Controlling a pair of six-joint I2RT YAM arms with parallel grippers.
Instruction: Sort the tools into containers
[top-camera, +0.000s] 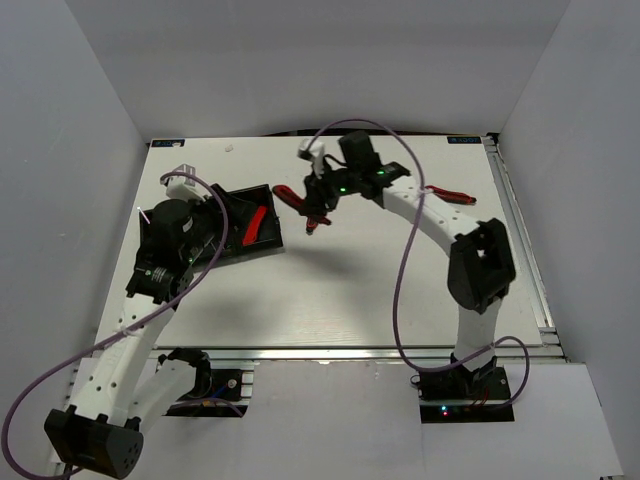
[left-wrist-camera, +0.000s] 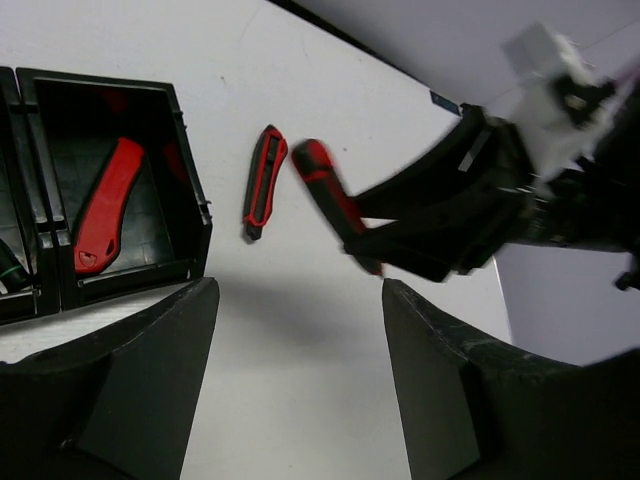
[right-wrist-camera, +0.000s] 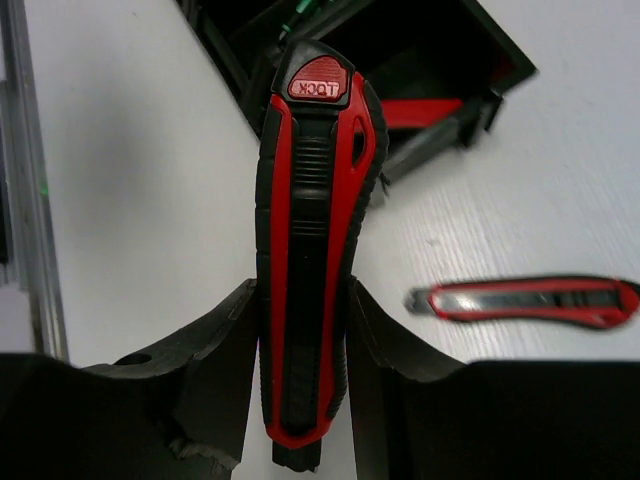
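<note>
White table: one tray, four cutters

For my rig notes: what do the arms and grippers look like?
The left arm and right arm have white links and black joints, each with a purple cable. The left gripper and right gripper have black fingers. Green lights dot the right wrist.

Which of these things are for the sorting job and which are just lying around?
For the job:
black tray
red-handled cutter lying in it
chunky cutter in the right gripper
slim cutter on the table
red tool near the table's right edge

Just lying about:
purple cable
small white bit at the table's back edge
</note>
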